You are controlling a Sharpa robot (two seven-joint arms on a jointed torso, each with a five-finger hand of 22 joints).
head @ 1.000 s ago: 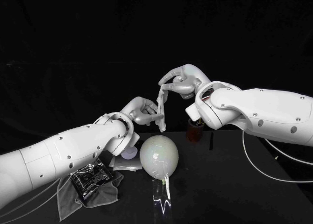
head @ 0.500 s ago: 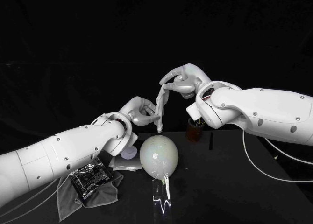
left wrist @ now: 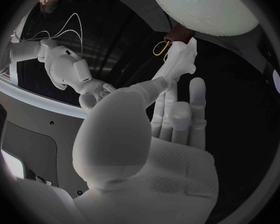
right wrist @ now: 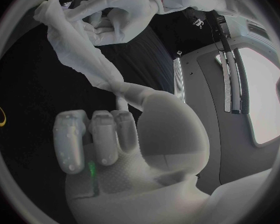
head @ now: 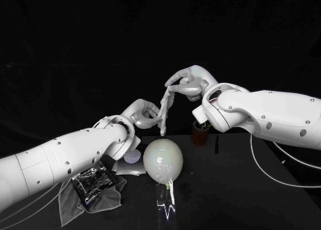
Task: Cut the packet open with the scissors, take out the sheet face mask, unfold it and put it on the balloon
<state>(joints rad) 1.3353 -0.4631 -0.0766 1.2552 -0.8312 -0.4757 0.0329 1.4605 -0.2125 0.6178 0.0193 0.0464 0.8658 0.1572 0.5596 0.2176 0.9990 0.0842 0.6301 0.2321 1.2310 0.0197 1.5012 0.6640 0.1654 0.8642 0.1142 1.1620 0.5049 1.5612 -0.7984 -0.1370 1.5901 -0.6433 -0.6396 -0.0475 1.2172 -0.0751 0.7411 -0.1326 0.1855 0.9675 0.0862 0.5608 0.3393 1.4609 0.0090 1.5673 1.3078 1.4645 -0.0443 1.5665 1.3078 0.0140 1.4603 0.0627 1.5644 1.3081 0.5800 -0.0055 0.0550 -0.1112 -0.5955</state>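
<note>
Head view, both arms raised over the black table (head: 236,191): my left hand (head: 143,115) and my right hand (head: 188,82) hold the sheet face mask (head: 165,108) between them, in the air above and behind the balloon (head: 163,160). My right hand pinches the upper end between thumb and finger, its other fingers curled in. My left hand pinches the lower end the same way, its other fingers partly bent.

The mask hangs as a bunched, twisted strip, not yet opened flat. The balloon stands upright below, untouched, and the packet (head: 95,181) lies on a grey cloth (head: 77,203) at the table's near left.

I judge the mask to be very light, limp and probably damp, so its folds will cling to each other and to my fingers, and thin enough to tear under a hard pull. The hold should be at its outer edges, thumb against fingertip, well apart. The folds should be drawn sideways gently until it spreads, then it can be lowered onto the balloon, which will roll or dent if pressed.
</note>
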